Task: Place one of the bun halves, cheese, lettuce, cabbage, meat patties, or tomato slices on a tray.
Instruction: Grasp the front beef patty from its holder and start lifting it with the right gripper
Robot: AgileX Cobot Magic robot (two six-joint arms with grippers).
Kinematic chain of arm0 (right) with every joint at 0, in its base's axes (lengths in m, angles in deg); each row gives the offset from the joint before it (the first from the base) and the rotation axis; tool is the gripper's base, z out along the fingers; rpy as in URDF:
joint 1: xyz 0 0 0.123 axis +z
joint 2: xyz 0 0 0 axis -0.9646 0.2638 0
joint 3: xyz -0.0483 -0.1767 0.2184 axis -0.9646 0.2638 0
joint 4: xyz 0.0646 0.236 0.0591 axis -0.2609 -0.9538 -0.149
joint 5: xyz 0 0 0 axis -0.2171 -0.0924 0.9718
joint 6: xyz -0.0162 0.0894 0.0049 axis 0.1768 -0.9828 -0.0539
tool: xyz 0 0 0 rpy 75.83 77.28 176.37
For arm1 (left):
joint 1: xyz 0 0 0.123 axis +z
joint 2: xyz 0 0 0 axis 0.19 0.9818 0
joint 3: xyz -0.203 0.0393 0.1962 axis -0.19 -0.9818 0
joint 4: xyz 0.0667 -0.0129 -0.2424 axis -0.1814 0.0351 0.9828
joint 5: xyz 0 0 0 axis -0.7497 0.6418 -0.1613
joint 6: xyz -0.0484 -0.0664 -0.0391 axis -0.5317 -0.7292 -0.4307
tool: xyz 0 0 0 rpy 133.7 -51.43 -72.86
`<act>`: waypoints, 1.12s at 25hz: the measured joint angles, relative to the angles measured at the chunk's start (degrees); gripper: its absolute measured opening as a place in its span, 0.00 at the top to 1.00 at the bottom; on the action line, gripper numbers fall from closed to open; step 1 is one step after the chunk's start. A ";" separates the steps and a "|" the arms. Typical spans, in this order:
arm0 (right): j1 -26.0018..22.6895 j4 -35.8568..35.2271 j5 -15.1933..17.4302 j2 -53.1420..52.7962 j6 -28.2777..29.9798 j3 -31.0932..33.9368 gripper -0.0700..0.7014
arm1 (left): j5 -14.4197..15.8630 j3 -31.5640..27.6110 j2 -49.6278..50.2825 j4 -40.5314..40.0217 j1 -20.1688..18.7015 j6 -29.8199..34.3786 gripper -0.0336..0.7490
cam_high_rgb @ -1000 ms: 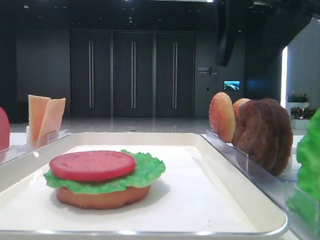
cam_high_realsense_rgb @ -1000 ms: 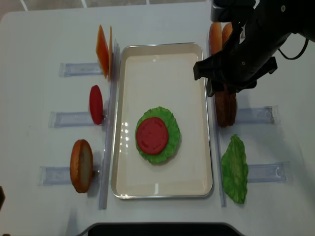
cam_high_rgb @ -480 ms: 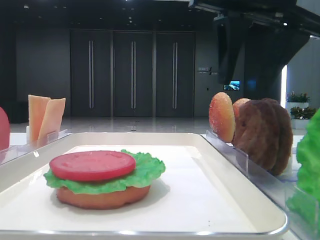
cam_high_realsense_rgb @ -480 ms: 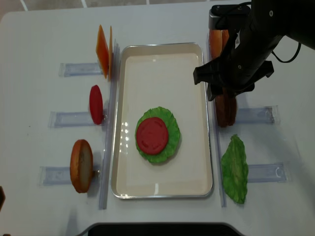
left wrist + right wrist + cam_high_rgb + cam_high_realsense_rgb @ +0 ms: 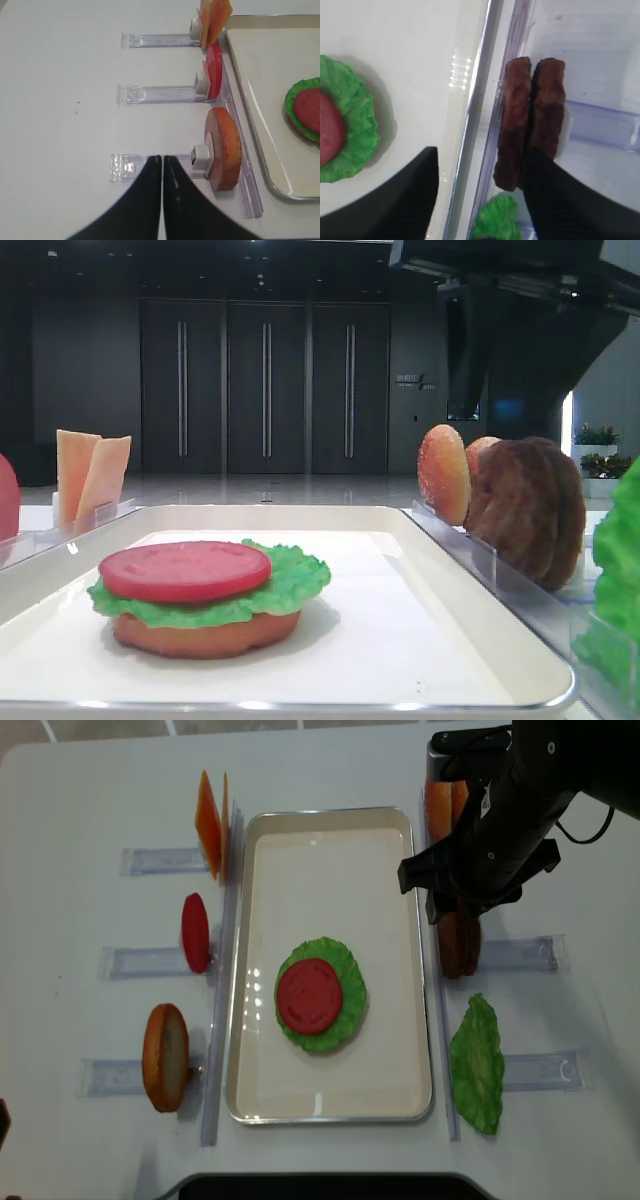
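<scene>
My right gripper (image 5: 484, 155) is open and hangs over two upright meat patties (image 5: 512, 130) in their clear holder right of the tray (image 5: 330, 812). Its left finger is over the tray's edge; its right finger overlaps the outer patty's end. From above, the dark arm (image 5: 490, 830) covers the upper part of the patties (image 5: 460, 948). On the tray lies a stack: a bun half (image 5: 200, 635), lettuce (image 5: 345, 960) and a tomato slice (image 5: 310, 995) on top. My left gripper (image 5: 161, 157) is shut and empty, beside a standing bun half (image 5: 225, 150).
Clear holders flank the tray. On the left stand cheese (image 5: 208, 825), a tomato slice (image 5: 195, 932) and a bun half (image 5: 165, 1057). On the right stand bun halves (image 5: 437, 800) behind the patties and a lettuce leaf (image 5: 478, 1065) in front.
My right arm has shifted a little to the right over the patty holder and come further into the front view. Its jaws stay equally wide. The food has not moved.
</scene>
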 joint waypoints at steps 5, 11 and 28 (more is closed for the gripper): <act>-0.23 0.55 0.00 0.00 0.29 0.00 0.43 | 0.00 0.00 0.00 0.00 0.00 0.00 0.97; -0.23 -0.76 -0.73 0.00 1.26 0.00 0.43 | 0.00 0.00 0.00 0.00 0.00 0.00 0.97; -0.23 -2.70 -2.77 0.00 5.36 0.00 0.43 | 0.00 0.00 0.00 0.00 0.00 0.00 0.97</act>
